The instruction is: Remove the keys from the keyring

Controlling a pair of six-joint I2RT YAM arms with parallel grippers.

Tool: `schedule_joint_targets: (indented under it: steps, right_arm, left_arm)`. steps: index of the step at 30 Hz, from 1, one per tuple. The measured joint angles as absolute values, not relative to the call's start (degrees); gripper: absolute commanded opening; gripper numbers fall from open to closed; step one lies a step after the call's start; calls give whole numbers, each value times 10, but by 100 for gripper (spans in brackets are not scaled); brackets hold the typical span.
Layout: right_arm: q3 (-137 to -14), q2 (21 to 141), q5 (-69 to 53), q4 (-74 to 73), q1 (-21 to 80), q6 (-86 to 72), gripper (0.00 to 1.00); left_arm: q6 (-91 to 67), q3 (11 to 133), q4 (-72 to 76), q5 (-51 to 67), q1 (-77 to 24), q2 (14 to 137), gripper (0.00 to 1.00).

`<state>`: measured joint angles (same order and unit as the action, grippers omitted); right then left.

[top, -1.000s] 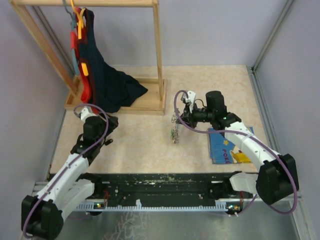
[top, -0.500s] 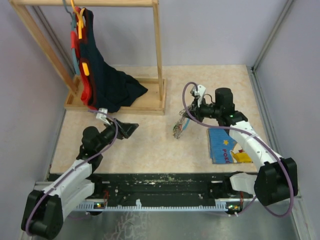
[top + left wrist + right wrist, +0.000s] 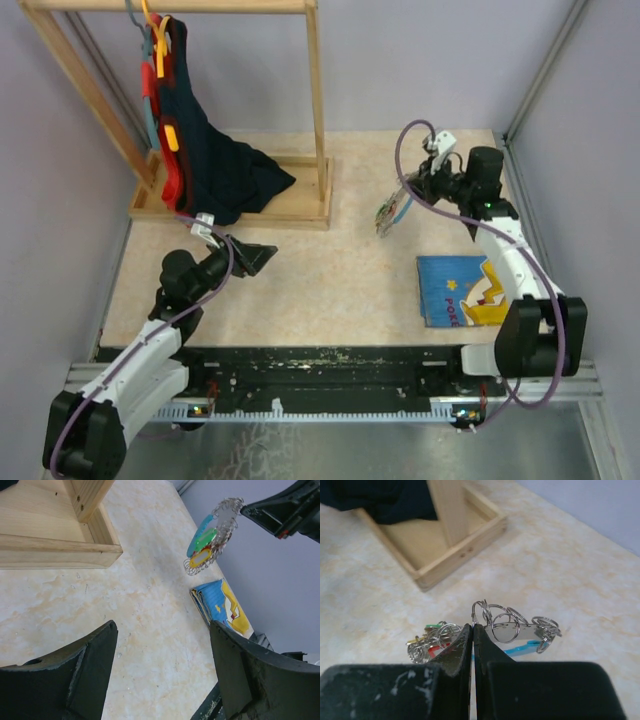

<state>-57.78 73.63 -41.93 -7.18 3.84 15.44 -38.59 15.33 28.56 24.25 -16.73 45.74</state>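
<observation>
Silvery keyring (image 3: 506,624) hangs clear of the table (image 3: 330,275) at its far right, one ring pinched between the closed fingers of the right gripper (image 3: 472,630). The keys (image 3: 202,547) dangle beneath. The left gripper (image 3: 162,635) faces them with fingers wide apart, well short. Approach level, clamp one coloured head only, then work it along the ring's coil rather than pulling straight.

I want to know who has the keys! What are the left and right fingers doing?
Left gripper: open, holding nothing.
Right gripper: closed on the keyring, keys hanging from it.
</observation>
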Motion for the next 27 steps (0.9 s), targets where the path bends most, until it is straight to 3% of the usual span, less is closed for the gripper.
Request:
schedule_joint_targets:
  steps: [11,19,23,27]
  right_arm:
    - [-738,969,-321,-15,-83,156,0]
    - [-752,1040,-295,-7,-156,189,0]
    - [-712,1036,-301,-26,-194,221,13]
    - [-660,1021,-308,-80,-215,270,41]
  left_arm:
    - [-376,154,267,241,-167,447,80]
    - [-377,161,269,249,-167,462,80]
    - [-386,161,278,262,-167,484,80]
    - [-394,169,286,279,-167,507,79]
